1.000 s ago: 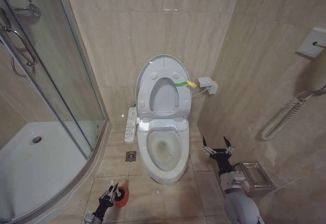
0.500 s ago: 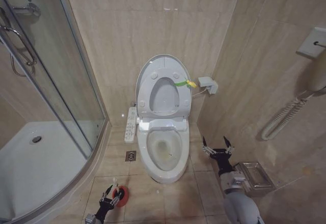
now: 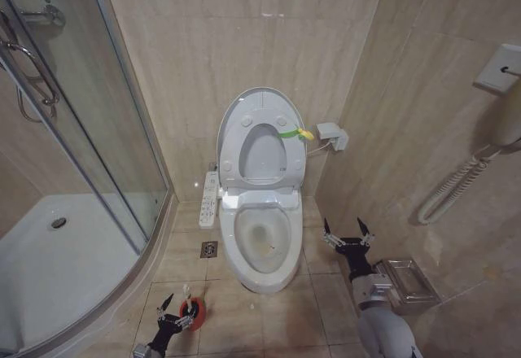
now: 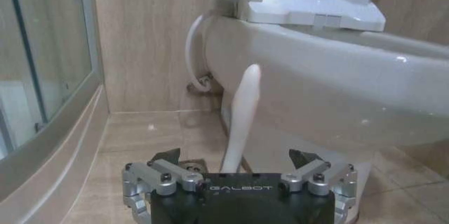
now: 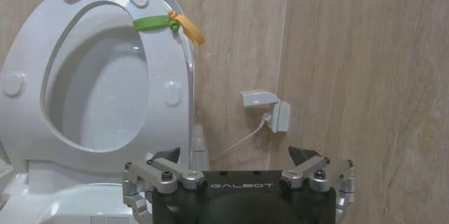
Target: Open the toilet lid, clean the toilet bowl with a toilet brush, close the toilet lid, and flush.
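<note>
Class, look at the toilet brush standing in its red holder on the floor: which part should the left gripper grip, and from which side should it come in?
Grip the toilet brush on its thin white handle, partway up. It stands nearly upright from the red holder beside the toilet bowl, head hidden below. The left gripper, open, already faces it with the handle between its fingers, so probably come in level from this side and close across the handle.

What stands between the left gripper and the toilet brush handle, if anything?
Nothing visible. The left gripper is open, and the white handle of the toilet brush rises straight up between its fingers, with no object in the gap. The toilet bowl is behind the handle, not in front of it.
</note>
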Robot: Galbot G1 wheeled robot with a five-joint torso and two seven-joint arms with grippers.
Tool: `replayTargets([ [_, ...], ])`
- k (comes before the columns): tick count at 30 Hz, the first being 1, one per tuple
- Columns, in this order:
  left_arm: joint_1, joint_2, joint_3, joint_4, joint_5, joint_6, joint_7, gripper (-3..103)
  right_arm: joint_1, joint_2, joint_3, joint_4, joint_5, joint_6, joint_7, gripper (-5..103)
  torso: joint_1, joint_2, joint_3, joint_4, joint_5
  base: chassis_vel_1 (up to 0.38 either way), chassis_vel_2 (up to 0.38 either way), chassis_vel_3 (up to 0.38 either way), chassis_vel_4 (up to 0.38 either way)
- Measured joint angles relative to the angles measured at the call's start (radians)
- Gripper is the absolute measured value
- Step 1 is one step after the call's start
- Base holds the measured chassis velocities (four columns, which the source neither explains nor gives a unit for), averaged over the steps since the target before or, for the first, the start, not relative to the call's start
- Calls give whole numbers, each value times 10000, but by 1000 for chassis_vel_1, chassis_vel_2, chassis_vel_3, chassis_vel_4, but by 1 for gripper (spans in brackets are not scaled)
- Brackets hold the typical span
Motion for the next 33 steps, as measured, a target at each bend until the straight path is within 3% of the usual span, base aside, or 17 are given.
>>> replayTargets([
  [7, 474, 4, -116, -917, -116, 238, -85, 100, 0, 0, 0, 0, 0, 0, 0, 100, 0, 0, 0, -2, 0, 0, 0, 0, 0],
  [14, 1297, -26, -248, -2700, -265, 1109, -389, 100, 0, 0, 0, 0, 0, 0, 0, 100, 0, 0, 0, -2, 1, 0, 0, 0, 0],
  [25, 2465, -293, -523, -5509, 530, 2373, -960, 100, 0, 0, 0, 0, 0, 0, 0, 100, 0, 0, 0, -2, 3, 0, 0, 0, 0],
  [33, 3069, -500, -752, -6621, 889, 2572, -1112, 100, 0, 0, 0, 0, 0, 0, 0, 100, -1, 0, 0, -2, 2, 0, 0, 0, 0],
])
